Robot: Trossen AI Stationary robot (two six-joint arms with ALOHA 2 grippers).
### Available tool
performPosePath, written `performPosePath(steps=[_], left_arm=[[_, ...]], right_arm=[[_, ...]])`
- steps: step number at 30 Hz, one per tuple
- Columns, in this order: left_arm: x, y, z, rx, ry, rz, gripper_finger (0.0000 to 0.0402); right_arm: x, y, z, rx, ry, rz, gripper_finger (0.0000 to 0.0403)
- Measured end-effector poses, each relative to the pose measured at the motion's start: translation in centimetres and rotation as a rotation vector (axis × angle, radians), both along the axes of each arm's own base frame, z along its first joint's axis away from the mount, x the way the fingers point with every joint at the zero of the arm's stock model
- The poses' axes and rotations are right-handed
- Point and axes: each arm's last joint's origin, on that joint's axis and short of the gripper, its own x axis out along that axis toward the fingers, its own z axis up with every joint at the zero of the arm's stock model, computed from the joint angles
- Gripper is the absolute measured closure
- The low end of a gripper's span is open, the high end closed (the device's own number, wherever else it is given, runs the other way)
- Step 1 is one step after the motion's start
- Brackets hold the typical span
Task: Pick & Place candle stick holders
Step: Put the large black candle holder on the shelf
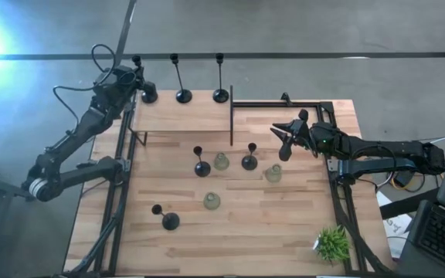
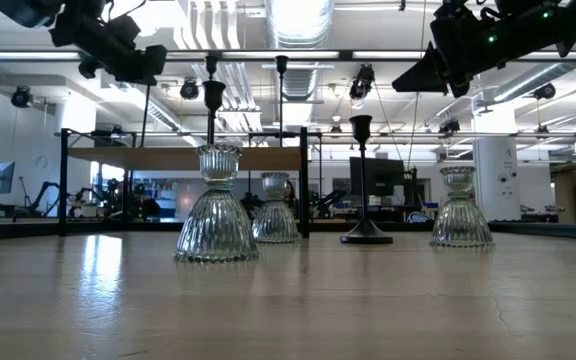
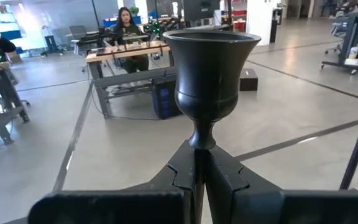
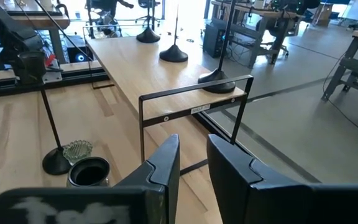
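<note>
**Placing a tall holder on the shelf**

Fingers of the left gripper (image 3: 199, 180) pinch the thin stem of a tall black metal candle stick holder (image 3: 209, 74) at the raised wooden shelf's (image 1: 184, 116) left end. Judging by this, release comes next. Right gripper (image 1: 287, 141) hovers, fingers slightly parted, empty.

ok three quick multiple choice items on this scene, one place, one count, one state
1. The potted plant stands: A on the floor; B at a corner of the table, right arm's side; C at the table's middle.
2. How many glass candle holders are there: A two; B three; C five.
3. The left gripper is: A open, empty; B shut on a glass one; C shut on the stem of a tall black candlestick holder.
B, the plant sits at that corner; B, three show from above; C, the stem runs between its closed fingers.
</note>
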Motion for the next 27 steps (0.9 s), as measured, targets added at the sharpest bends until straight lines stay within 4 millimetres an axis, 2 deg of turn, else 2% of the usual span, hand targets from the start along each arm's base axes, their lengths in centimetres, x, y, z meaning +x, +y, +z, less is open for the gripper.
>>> performPosePath(steps=[11,27], left_arm=[[0.12,0.26,-0.05,0.002,-0.013,0.023,0.0384],[0.45,0.38,-0.29,0.001,0.028,0.041,0.0379]], right_arm=[[0.0,0.01,0.0,0.0,0.0,0.001,0.0312],[0.0,0.01,0.0,-0.001,0.0,0.001,0.0327]])
